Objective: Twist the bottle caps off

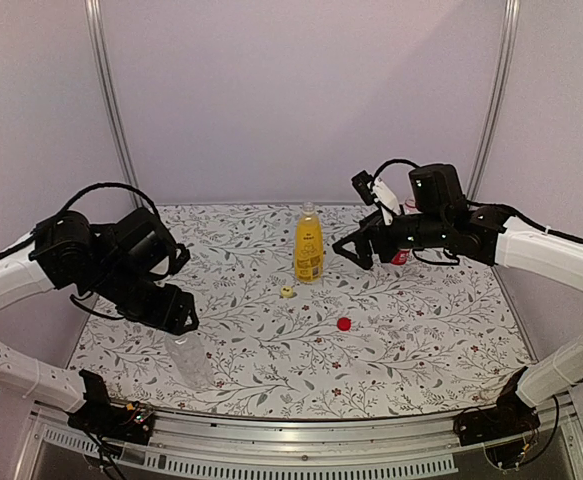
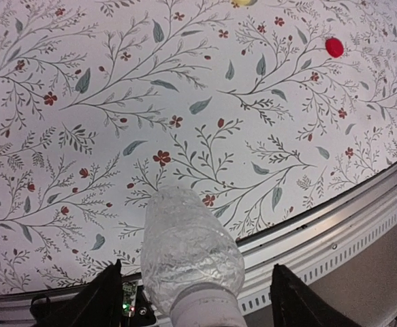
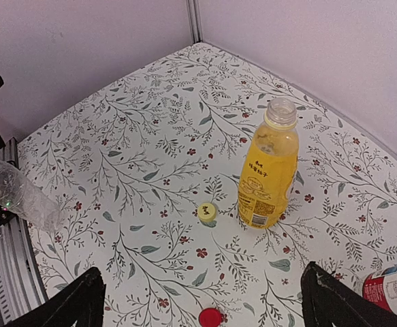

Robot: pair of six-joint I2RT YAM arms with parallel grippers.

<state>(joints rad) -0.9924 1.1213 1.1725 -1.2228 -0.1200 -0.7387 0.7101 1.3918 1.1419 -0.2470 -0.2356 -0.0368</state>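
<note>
Lower left of the overhead view: the left gripper (image 2: 198, 267) hangs over the clear unlabelled bottle (image 2: 191, 248), which stands upright near the front edge of the flower-printed table (image 1: 426, 345). In the left wrist view the bottle fills the bottom centre of the frame, its neck end toward the camera, with the two black fingers (image 2: 106, 300) standing on either side of it. A gap shows on each side, so the jaws are parted and not clamped on the plastic. At the centre of the overhead view the bottle of yellow-orange liquid (image 1: 309, 243) stands upright with its neck bare. The yellow cap (image 1: 288, 292) lies just beside its foot to the lower left, and the red cap (image 1: 344, 323) lies further toward the bottom of the frame, apart from both. At upper right, the right gripper (image 1: 363, 248) hovers with its jaws spread wide and nothing between them, well above the caps. The red-labelled bottle (image 3: 387, 286) lies at the lower right corner of the right wrist view, just beyond the right-hand finger.
</note>
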